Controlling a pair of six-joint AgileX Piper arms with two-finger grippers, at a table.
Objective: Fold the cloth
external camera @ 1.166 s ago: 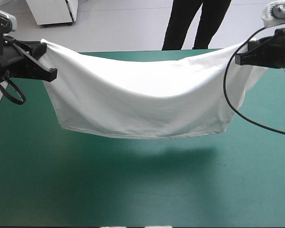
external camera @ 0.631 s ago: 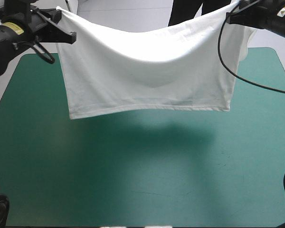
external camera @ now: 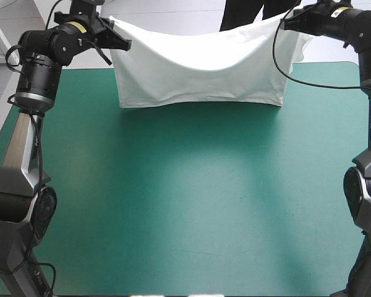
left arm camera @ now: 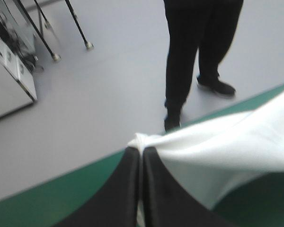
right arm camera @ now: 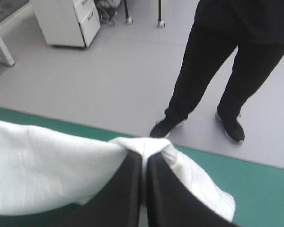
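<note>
I see white cloth [external camera: 198, 68] hung over far side of teal-green surface [external camera: 191, 204], stretched wide between both jaws, left jaws pinching its left top corner, right jaws pinching the right

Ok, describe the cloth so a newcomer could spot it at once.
Start from the teal-green table and look to its far edge. There the cloth hangs in the air, stretched between the left pincer and the right pincer, each shut on a top corner. It is the only white sheet, sagging in the middle.
</note>
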